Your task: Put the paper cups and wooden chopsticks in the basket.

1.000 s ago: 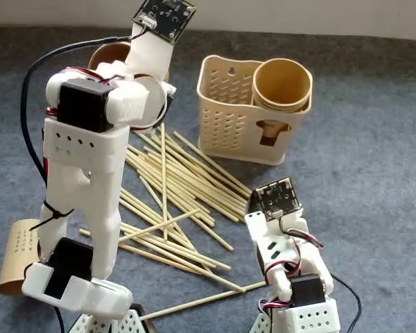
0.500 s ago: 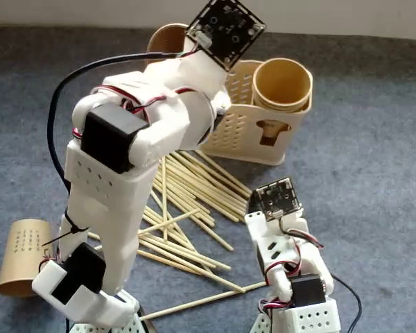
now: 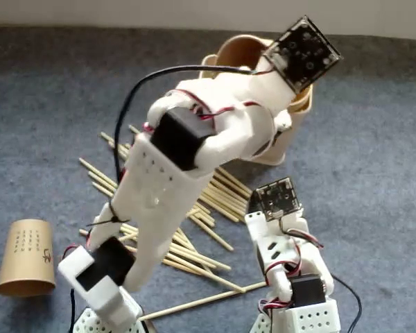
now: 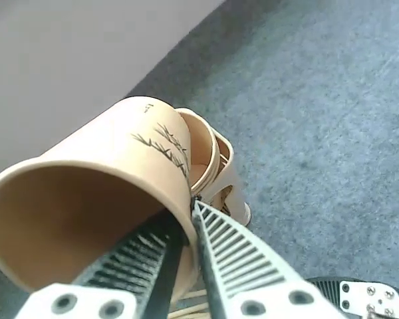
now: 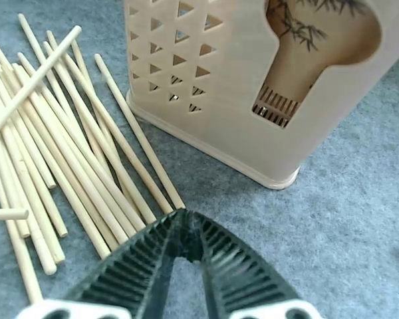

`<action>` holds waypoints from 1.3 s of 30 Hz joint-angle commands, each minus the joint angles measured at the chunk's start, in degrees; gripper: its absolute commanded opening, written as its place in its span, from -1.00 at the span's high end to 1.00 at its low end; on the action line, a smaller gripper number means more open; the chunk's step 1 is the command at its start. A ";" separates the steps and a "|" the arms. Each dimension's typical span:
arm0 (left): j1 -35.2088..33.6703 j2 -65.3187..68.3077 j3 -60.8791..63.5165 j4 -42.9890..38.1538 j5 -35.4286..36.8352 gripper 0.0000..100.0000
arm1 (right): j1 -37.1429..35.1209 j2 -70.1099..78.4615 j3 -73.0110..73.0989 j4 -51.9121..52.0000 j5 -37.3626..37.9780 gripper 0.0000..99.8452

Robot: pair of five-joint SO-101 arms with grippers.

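One cup (image 4: 100, 193) hangs just above the basket (image 3: 293, 121), rim pinched in our left claw (image 4: 188, 214); another cup (image 5: 316, 46) sits inside it. We judge the job under halfway: a third cup (image 3: 28, 257) lies well apart from the basket, chopsticks (image 5: 66, 153) lie beside it, and our right claw (image 5: 184, 232) sits clenched and empty near its front.

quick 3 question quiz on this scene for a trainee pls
1. True or false: the left end effector grips a tan paper cup by its rim, close to the beige perforated plastic basket.
2. Where do the pale wooden chopsticks lie? A on the grey carpet; B inside a cup; C on a tray.
3. Fill in: another brown paper cup lies on its ___.
Key: 1 true; 2 A; 3 side.
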 commanded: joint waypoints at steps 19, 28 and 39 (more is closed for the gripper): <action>1.36 5.76 -0.75 -3.87 -6.33 0.94 | -0.40 -0.22 5.58 0.66 0.79 0.99; -1.36 5.76 -0.57 -6.07 -5.98 0.79 | -0.40 -0.22 5.58 0.66 0.79 0.99; -2.24 5.76 -0.48 -11.25 -5.89 0.79 | -0.40 -0.31 5.67 0.66 0.79 0.99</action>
